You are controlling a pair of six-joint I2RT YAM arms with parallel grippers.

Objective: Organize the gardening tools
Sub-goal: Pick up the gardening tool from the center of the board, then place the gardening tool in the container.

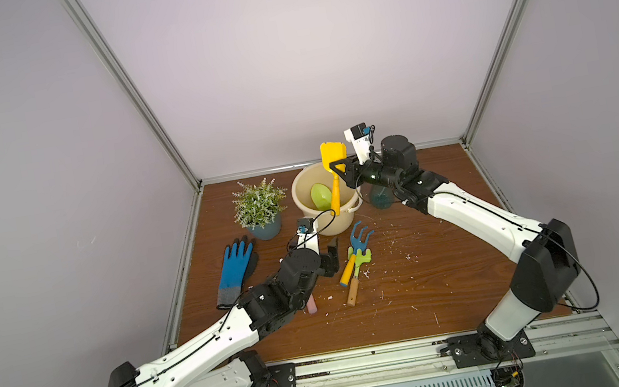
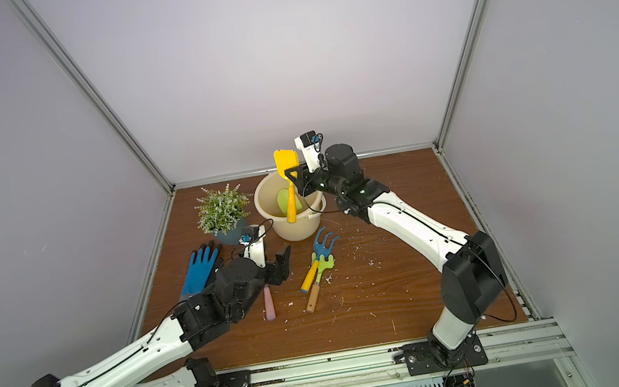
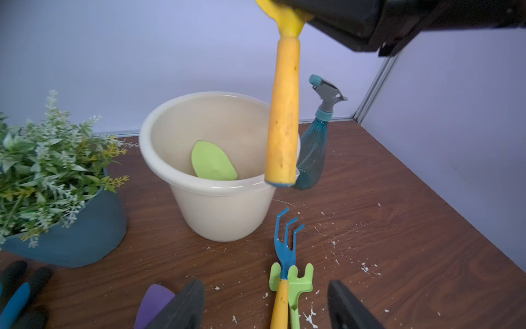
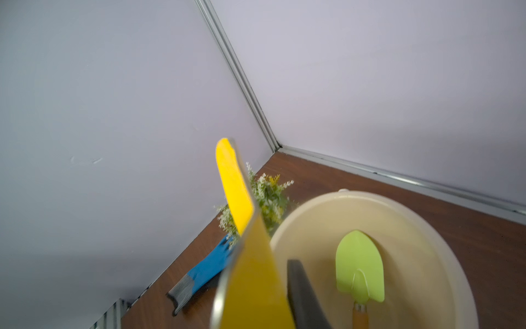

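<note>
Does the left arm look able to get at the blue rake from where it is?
Probably yes: the left gripper stands open well above the blue rake, with nothing between them. The only snag is the lime-green rake, which it overlaps.

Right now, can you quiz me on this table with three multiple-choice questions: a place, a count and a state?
1. Where is the lime-green trowel with the wooden handle?
A) inside the cream plastic bucket
B) on the glove
C) in the plant pot

2. How many small hand rakes lie on the brown wooden table?
A) one
B) two
C) four

3. The yellow trowel with the orange handle is:
A) flat on the table
B) held up by the right arm's jaws
C) buried in the plant pot

Answers:
A: its blade shows inside the bucket.
B: one blue rake and one lime-green rake, overlapping.
B: the jaws pinch it above the bucket.
</note>
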